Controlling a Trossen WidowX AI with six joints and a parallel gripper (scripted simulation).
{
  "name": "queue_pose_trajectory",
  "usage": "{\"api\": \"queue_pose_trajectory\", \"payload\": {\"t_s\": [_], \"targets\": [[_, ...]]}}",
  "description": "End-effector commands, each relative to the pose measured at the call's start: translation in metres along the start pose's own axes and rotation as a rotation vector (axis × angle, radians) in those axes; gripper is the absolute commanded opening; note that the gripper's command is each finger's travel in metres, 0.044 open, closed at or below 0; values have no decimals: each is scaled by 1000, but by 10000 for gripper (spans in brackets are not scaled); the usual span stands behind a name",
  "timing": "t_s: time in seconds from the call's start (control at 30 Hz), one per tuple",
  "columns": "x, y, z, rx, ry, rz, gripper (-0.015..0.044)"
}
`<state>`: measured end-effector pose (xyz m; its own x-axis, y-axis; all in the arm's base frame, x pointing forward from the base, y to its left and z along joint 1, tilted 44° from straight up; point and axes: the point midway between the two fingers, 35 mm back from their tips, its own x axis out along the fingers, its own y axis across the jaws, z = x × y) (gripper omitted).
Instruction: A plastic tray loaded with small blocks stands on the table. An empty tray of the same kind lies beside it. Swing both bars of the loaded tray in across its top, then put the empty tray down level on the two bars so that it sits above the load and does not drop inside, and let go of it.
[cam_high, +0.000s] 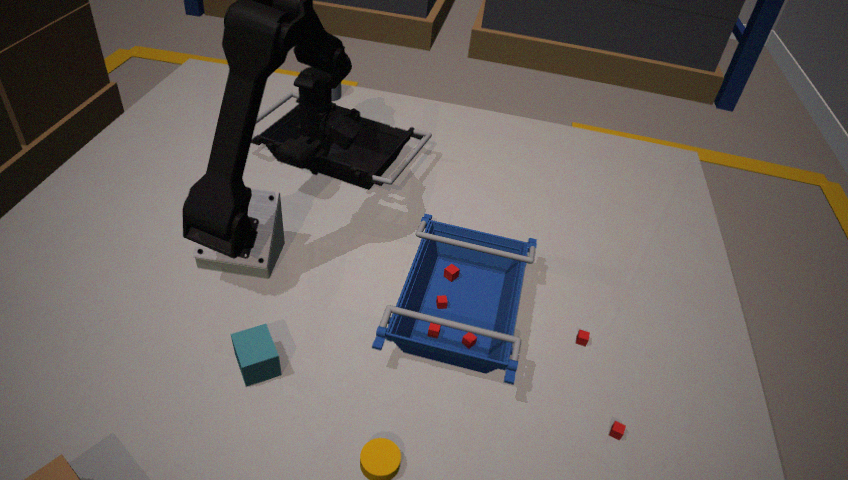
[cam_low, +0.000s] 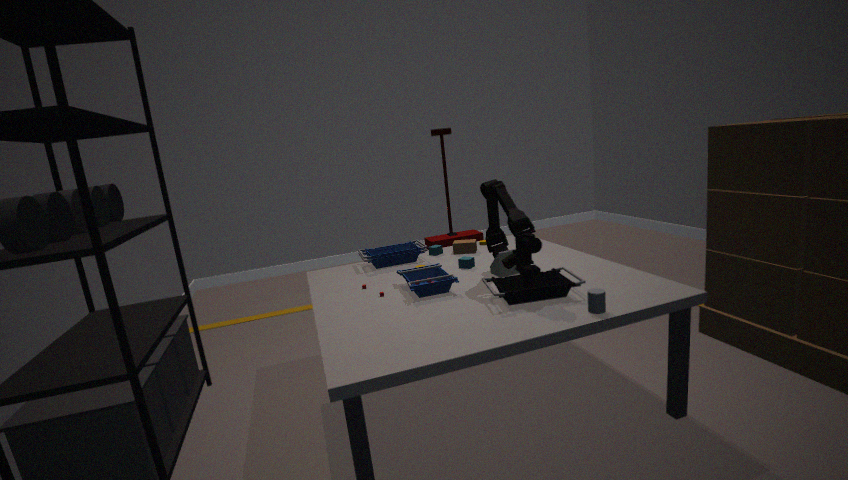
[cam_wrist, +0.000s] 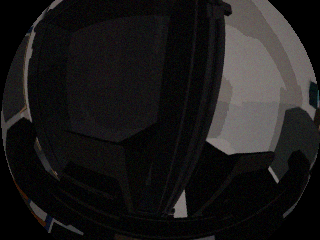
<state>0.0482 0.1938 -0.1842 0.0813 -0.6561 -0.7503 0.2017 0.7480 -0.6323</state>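
Observation:
The loaded blue tray (cam_high: 443, 353) (cam_low: 434, 289) stands on the table with several small red blocks (cam_high: 451, 272) inside. Its far bar (cam_high: 476, 245) and near bar (cam_high: 453, 323) both lie in across its top. The empty black tray (cam_high: 357, 174) (cam_low: 535, 294) (cam_wrist: 204, 90) stands level beside the arm's base, its own bars swung out over its ends. My gripper (cam_high: 312, 155) (cam_low: 527, 274) (cam_wrist: 170, 130) points down and is shut on the black tray's long side wall nearest the base, one finger inside and one outside. The fingertips are dark and partly hidden against the tray.
Two red blocks (cam_high: 582, 337) (cam_high: 617, 430) lie loose beside the blue tray. A teal block (cam_high: 257, 350) (cam_low: 465, 262) and a yellow disc (cam_high: 380, 457) lie elsewhere. A grey cylinder (cam_low: 596, 301) stands near the black tray. Another blue tray (cam_low: 395, 256) is farther back, near a tan block (cam_low: 464, 246).

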Motion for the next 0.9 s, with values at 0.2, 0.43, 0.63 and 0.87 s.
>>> {"api": "queue_pose_trajectory", "payload": {"t_s": [0.2, 0.43, 0.63, 0.87], "targets": [[-44, 1, 0, 0, -3, -8, 0], [-78, -1, 0, 0, -2, -9, 0], [-78, -1, 0, 0, -2, -9, 0], [-79, -1, 0, 0, -2, -8, 0]]}}
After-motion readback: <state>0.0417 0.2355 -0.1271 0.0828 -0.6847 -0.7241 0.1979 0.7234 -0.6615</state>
